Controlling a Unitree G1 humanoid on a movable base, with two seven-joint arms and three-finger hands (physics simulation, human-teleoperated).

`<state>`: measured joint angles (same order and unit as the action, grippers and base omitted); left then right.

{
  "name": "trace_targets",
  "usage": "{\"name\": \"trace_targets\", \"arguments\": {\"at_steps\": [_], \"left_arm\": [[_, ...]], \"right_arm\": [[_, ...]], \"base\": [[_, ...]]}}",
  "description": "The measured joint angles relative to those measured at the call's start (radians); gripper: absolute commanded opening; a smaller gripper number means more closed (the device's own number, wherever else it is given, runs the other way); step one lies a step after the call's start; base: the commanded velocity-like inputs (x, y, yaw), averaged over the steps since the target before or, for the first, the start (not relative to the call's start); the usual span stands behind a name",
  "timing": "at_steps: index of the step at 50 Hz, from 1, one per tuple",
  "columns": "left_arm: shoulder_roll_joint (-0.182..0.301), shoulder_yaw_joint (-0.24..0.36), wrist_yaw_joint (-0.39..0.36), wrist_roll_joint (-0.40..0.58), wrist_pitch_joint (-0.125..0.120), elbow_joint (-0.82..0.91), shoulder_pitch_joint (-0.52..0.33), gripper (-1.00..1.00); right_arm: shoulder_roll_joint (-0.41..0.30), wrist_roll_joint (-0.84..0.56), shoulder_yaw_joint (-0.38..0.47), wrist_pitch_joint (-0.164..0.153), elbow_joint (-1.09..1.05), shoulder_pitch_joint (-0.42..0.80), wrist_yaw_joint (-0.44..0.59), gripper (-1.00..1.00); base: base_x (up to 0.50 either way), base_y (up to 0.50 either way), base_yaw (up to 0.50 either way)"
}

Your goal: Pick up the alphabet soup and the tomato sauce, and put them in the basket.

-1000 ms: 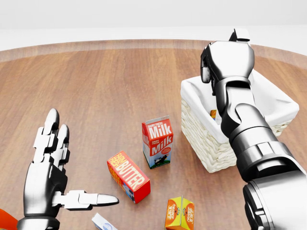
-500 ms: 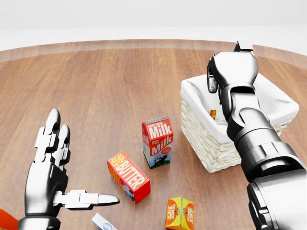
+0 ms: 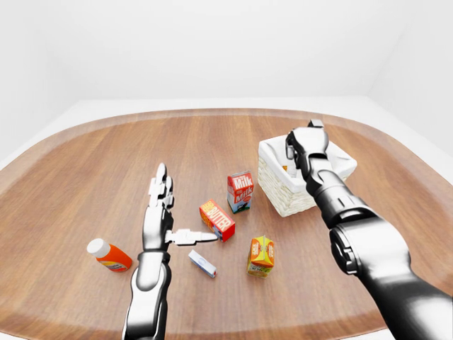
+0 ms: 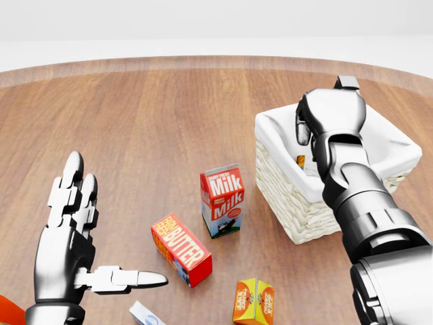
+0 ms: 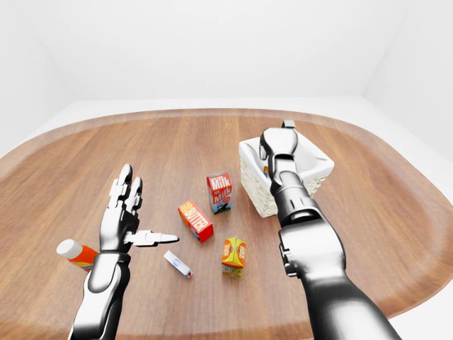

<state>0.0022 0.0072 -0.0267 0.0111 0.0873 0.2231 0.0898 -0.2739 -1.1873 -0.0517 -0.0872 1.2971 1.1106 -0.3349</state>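
The white-lined wicker basket [image 4: 292,211] stands right of centre in the head view. Inside it, beside my right arm, shows a small orange-labelled item [image 4: 300,161]; I cannot tell which can it is. My right hand [image 4: 326,114] hovers over the basket's inside with its back toward the camera. A fingertip juts out beyond the palm, a thumb hangs down, and a can is hidden in the hand. My left hand [image 4: 101,230] is low on the left, spread flat and open with the thumb pointing right, holding nothing. No other can shows on the table.
Left of the basket stand a milk carton [image 4: 222,200] and a lying butter box [image 4: 180,249]. An orange juice carton [image 4: 254,301] and a small white-blue box [image 4: 145,315] lie near the bottom edge. An orange bottle [image 3: 110,256] with a white cap lies far left.
My right hand has come down and drawn back toward the bottom of the view, still over the basket. The left hand has barely moved.
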Motion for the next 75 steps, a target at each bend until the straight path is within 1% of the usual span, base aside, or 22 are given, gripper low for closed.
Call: {"name": "trace_targets", "arguments": {"at_steps": [19, 44, 45, 46, 47, 48, 49, 75], "left_arm": [[0.001, 0.000, -0.001, 0.001, 0.000, -0.005, -0.003, 1.00], [0.002, 0.002, -0.005, -0.001, 0.000, -0.008, -0.001, 1.00], [0.002, 0.002, -0.005, -0.001, 0.000, -0.008, -0.001, 1.00], [0.002, 0.002, -0.005, -0.001, 0.000, -0.007, -0.001, 1.00], [0.002, 0.002, -0.005, -0.001, 0.000, -0.007, -0.001, 1.00], [0.002, 0.002, -0.005, -0.001, 0.000, -0.006, -0.001, 1.00], [0.002, 0.002, -0.005, -0.001, 0.000, -0.006, -0.001, 1.00], [0.001, 0.003, -0.006, -0.001, 0.000, -0.003, -0.001, 1.00]], "right_arm": [[-0.023, 0.022, 0.005, 0.000, 0.003, -0.027, -0.004, -1.00], [-0.022, 0.035, 0.005, 0.000, 0.010, -0.046, -0.018, -1.00], [-0.022, 0.036, 0.005, 0.000, 0.010, -0.046, -0.019, -0.91], [-0.022, 0.034, 0.005, 0.000, 0.010, -0.046, -0.020, -0.33], [-0.022, 0.033, 0.004, 0.000, 0.010, -0.046, -0.023, 0.18], [-0.022, 0.032, 0.004, 0.000, 0.010, -0.046, -0.025, 0.53], [-0.022, 0.031, 0.003, 0.000, 0.009, -0.046, -0.027, 1.00], [-0.024, 0.025, -0.005, 0.000, 0.003, -0.039, -0.045, 1.00]], "base": [[0.00, 0.00, 0.00], [0.00, 0.00, 0.00], [0.00, 0.00, 0.00], [0.00, 0.00, 0.00], [0.00, 0.00, 0.00], [0.00, 0.00, 0.00], [0.00, 0.00, 0.00], [0.00, 0.00, 0.00]]}}
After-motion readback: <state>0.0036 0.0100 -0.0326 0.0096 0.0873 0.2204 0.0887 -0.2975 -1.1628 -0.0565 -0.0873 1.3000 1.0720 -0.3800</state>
